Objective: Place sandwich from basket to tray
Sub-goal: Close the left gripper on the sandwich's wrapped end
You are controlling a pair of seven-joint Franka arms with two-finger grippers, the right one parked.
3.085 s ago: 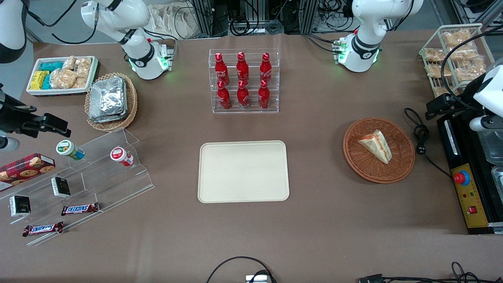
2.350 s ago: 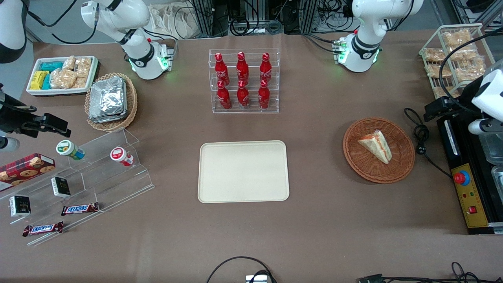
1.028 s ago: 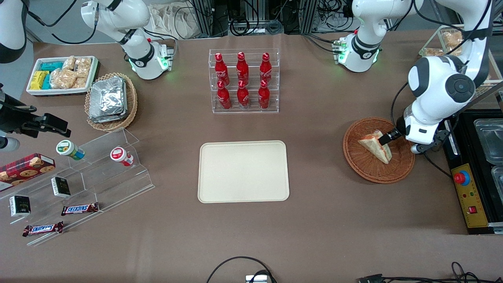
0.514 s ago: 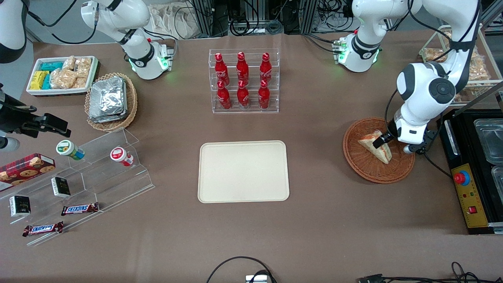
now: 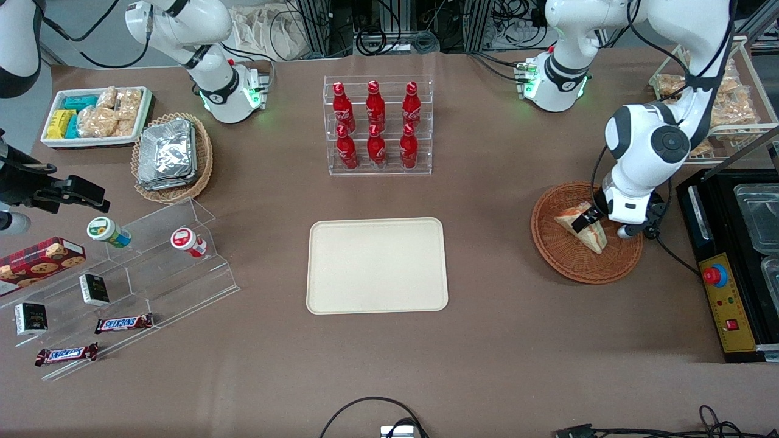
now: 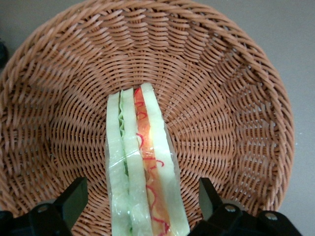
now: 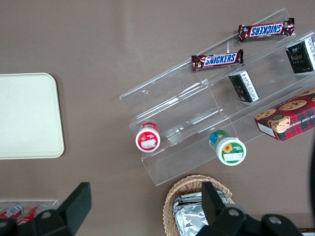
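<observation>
The sandwich (image 5: 595, 239), a wrapped white wedge with orange-red and green layers, lies in the round reddish-brown basket (image 5: 572, 267) toward the working arm's end of the table. My gripper (image 5: 586, 220) hangs low over the basket, right above the sandwich. In the left wrist view the gripper (image 6: 141, 206) is open, with one black finger on each side of the sandwich (image 6: 142, 167) and a gap between each finger and the wrap. The woven basket wall (image 6: 236, 98) surrounds them. The cream tray (image 5: 377, 266) lies bare at mid-table, and its corner shows in the right wrist view (image 7: 24, 115).
A clear rack of red bottles (image 5: 377, 128) stands farther from the camera than the tray. Beside the basket lie a coiled black cable (image 5: 651, 213) and a black control box with a red button (image 5: 721, 292). A wire rack of snack packs (image 5: 724, 103) sits near the working arm's base.
The working arm swung in from the table's end, came over the basket and sank lower. Its open fingers now straddle the sandwich, which has not moved.
</observation>
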